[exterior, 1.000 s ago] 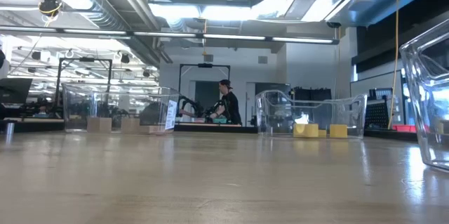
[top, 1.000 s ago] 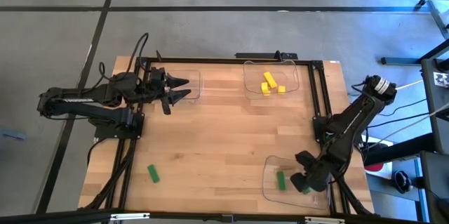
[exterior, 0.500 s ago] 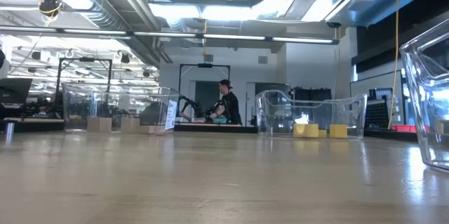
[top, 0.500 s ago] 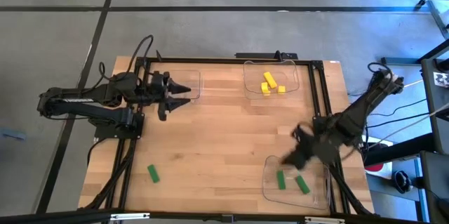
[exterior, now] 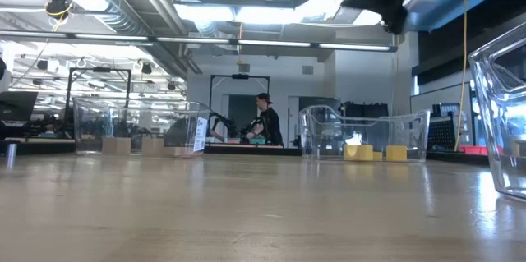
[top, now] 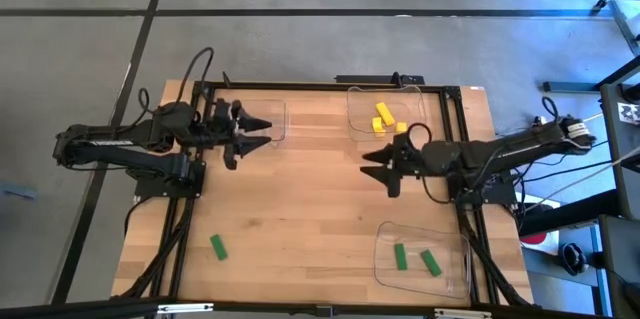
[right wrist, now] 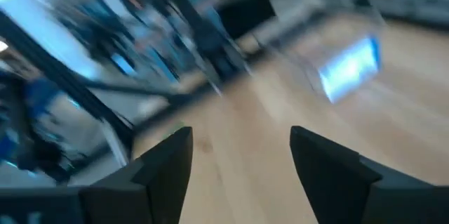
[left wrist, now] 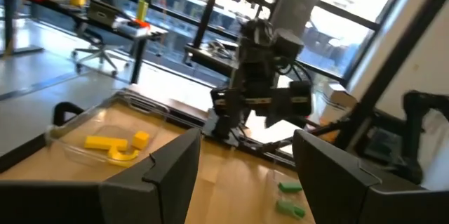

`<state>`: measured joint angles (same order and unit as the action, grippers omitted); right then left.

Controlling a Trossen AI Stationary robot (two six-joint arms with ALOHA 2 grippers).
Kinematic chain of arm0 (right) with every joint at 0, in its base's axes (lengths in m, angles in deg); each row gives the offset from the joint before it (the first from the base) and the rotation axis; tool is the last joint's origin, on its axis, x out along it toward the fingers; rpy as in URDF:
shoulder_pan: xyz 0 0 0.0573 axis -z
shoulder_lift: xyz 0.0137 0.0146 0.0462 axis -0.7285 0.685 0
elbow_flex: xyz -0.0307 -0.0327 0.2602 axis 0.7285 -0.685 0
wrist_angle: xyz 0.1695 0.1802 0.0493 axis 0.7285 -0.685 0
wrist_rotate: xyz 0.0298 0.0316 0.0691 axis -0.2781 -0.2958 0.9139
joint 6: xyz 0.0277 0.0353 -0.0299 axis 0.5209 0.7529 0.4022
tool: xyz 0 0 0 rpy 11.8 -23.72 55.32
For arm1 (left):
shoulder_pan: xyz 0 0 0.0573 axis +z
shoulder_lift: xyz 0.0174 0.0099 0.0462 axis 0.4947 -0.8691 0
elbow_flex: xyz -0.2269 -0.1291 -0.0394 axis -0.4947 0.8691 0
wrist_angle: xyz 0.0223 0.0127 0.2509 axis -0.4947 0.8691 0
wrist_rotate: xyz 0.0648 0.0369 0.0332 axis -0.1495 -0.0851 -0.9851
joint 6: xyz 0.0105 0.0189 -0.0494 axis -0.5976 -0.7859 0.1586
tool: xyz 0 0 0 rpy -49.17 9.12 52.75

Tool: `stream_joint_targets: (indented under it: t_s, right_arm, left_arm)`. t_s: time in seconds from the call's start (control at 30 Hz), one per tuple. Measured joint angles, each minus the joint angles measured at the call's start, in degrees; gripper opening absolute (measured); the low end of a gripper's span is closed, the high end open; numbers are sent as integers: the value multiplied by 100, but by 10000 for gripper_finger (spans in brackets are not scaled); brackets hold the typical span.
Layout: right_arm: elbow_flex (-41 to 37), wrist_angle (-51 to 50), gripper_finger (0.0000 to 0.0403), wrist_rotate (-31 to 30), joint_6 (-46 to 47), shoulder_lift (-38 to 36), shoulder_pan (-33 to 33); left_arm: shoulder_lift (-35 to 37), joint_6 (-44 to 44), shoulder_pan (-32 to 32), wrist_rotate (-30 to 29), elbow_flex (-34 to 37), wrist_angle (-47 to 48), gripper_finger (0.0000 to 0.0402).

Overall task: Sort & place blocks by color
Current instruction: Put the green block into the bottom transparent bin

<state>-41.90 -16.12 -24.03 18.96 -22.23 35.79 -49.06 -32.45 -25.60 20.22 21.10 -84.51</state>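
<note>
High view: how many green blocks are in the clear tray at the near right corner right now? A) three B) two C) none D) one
B: two green blocks lie side by side in that tray; a third green block sits loose on the table, outside any tray.

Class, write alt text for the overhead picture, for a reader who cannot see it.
Two dark robot arms reach over a wooden table, the left end effector and right end effector both open and empty. Yellow blocks fill one clear tray, two green blocks another; one green block lies loose.
</note>
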Motion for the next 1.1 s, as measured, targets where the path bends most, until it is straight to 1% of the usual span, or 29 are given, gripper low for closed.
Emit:
stream_joint_targets:
  t_s: [0.07, 0.13, 0.3, 0.5, 0.63, 0.77, 0.83, 0.93, 1.03, 1.1]
  right_arm:
    - [-165, 758, 242, 199, -300, 1, 73]
    - [-235, 1131, 242, 412, -518, -6, 109]
    - [-213, 1072, 242, 682, -880, -1, 113]
    - [-213, 1053, 242, 688, -778, -1, 110]
    - [-210, 975, 242, 685, -775, -1, 110]
    - [-206, 781, 242, 685, -733, -1, 110]
    - [-204, 735, 242, 685, -603, -1, 110]
    - [-204, 712, 242, 683, -591, -1, 110]
    - [-204, 709, 242, 681, -596, -1, 110]
    - [-204, 703, 242, 682, -596, -1, 110]
  left_arm:
    - [0, 18, 4, -138, 0, 0, 220]
    - [-1, 24, 4, -237, 0, 1, 220]
    - [0, 25, 4, -290, 0, 2, 220]
    - [-2, 104, 3, -313, 0, 2, 220]
    - [-13, 533, 4, -538, 0, 57, 220]
    - [-151, 1174, -25, -549, -2, 156, 220]
    - [-232, 1546, -120, -641, -106, 516, 220]
    - [-429, 2267, -369, -902, -297, 1659, 220]
    - [-742, 3511, -726, -1198, -409, 2862, 220]
    - [-957, 4384, -1042, -1354, -411, 3435, 220]
